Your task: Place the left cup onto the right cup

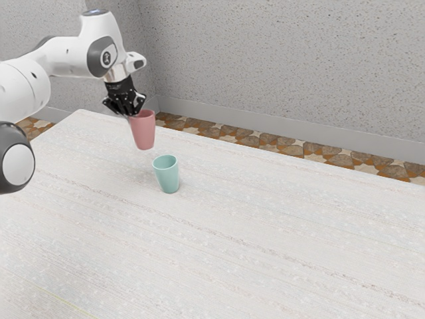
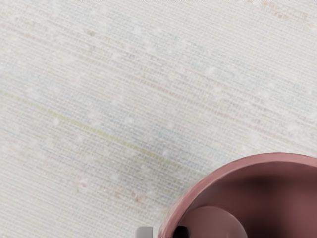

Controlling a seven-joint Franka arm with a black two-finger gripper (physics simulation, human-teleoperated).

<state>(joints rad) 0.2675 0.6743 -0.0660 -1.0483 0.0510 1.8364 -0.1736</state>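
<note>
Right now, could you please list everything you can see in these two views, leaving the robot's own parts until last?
pink cup: 1, dusty pink, gripped at its rim, behind the teal cup and toward the exterior view's left of it, apart from it
teal cup: 1, pale teal, upright on the table, mouth up
table: 1, whitish wood grain, under both cups
floor: 1 strip, brown stone pattern, between the table's far edge and the wall
wall: grey, rough, behind the table
arm: 1, white with grey joints, coming in from the exterior view's left
gripper: 1, black, shut on the pink cup's rim
</note>
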